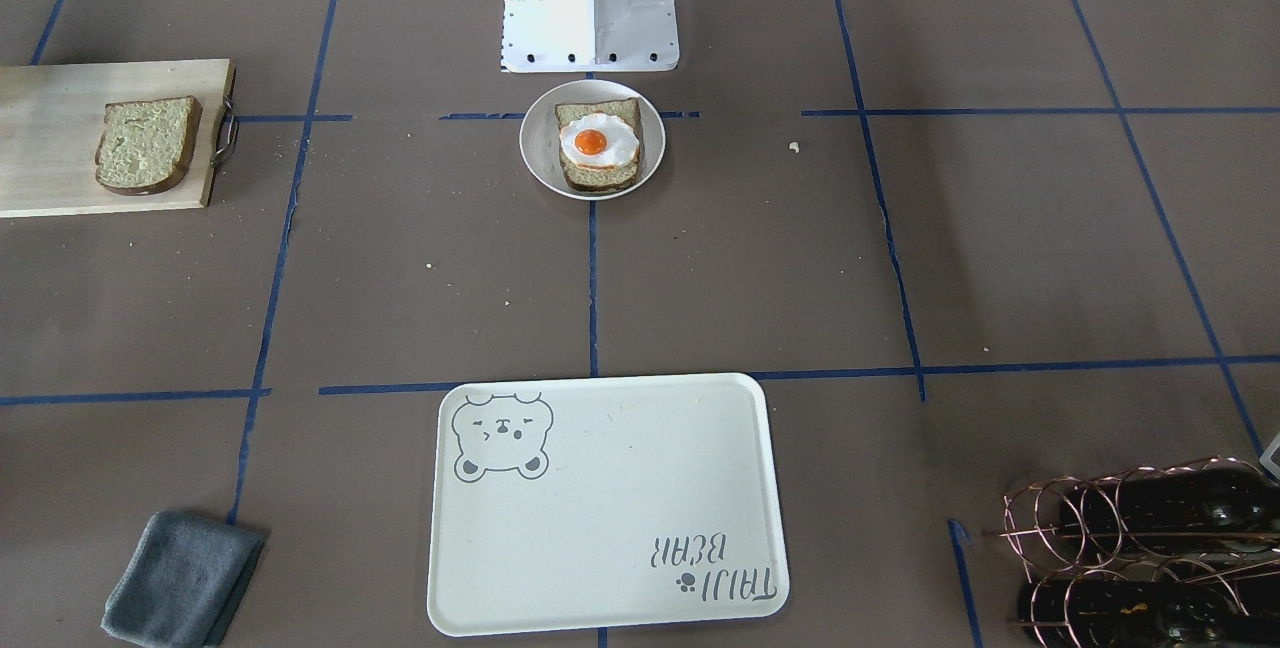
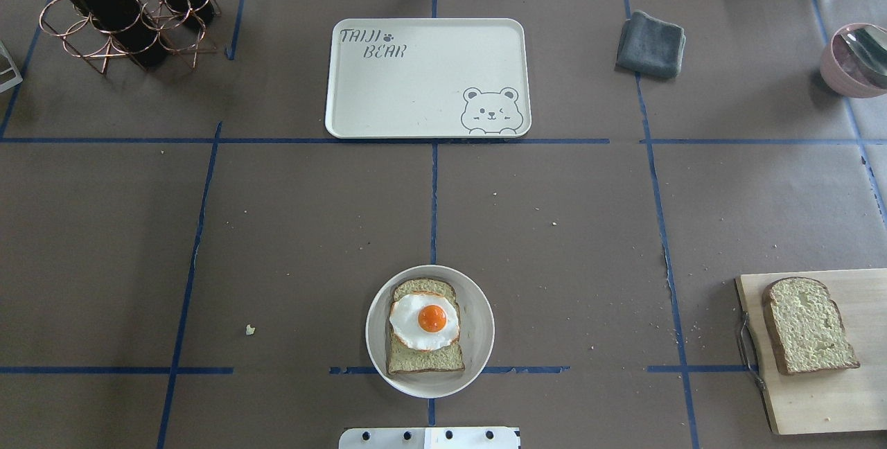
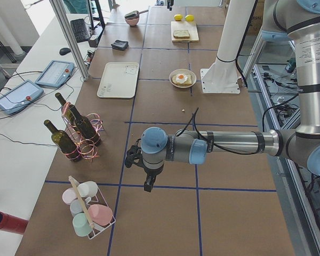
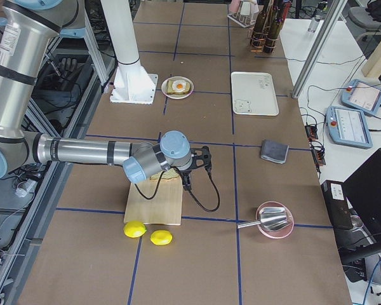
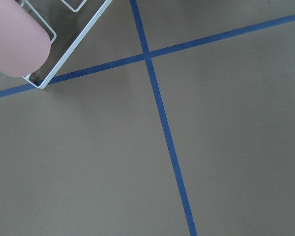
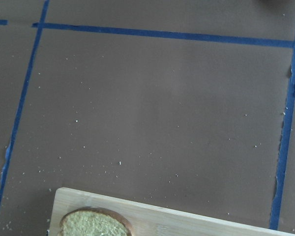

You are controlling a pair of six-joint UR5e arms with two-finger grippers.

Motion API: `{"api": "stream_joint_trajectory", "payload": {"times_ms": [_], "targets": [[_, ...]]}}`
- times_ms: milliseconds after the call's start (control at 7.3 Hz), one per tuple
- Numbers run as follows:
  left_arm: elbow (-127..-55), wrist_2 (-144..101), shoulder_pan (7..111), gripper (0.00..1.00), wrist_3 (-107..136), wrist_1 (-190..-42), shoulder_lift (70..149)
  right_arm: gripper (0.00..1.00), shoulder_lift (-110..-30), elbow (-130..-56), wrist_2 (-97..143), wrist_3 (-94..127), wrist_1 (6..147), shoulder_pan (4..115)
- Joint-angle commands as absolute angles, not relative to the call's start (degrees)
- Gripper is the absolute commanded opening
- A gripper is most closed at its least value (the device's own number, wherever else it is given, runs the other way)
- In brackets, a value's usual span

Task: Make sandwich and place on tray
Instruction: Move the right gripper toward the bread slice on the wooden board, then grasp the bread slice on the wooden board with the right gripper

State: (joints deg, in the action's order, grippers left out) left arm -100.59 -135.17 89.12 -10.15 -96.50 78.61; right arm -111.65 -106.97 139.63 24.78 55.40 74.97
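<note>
A slice of bread topped with a fried egg [image 2: 424, 321] lies on a small round white plate [image 2: 478, 338] near the robot's base; it also shows in the front view [image 1: 598, 142]. A second bread slice [image 2: 807, 325] lies on a pale wooden board [image 2: 824, 400], and its edge shows in the right wrist view [image 6: 93, 225]. The cream tray [image 2: 416, 89] with the bear drawing stands bare at the far side. My left gripper [image 3: 148, 182] hangs over bare table near a cup rack. My right gripper [image 4: 188, 182] hovers over the board's end. I cannot tell whether either is open or shut.
A copper rack with dark bottles [image 2: 118, 5] stands far left. A folded grey cloth [image 2: 650, 43] and a pink bowl [image 2: 856, 57] are far right. A wire rack with cups [image 3: 88, 213] and two lemons [image 4: 149, 233] sit at the table's ends.
</note>
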Motion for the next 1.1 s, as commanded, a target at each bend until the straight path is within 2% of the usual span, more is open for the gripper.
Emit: {"api": "stream_joint_trajectory", "payload": {"times_ms": [0,274,548,959], "targets": [[-100.72,-135.18,89.12,1.00,-10.11,-96.50,78.49,0.92,-115.56,-105.92,131.52,43.95,40.33,64.13],[-101.07,-135.18,89.12,1.00,-10.20,-96.50,78.57,0.81,-115.84,-101.36,123.10,53.05,30.37,53.93],[-100.99,-135.18,89.12,1.00,-10.19,-97.03,78.75,0.74,-115.84,-96.44,119.81,56.86,21.74,49.59],[-100.99,-135.18,89.12,1.00,-10.20,-97.82,78.75,0.66,-115.14,-95.36,119.36,59.14,17.59,46.07]]}}
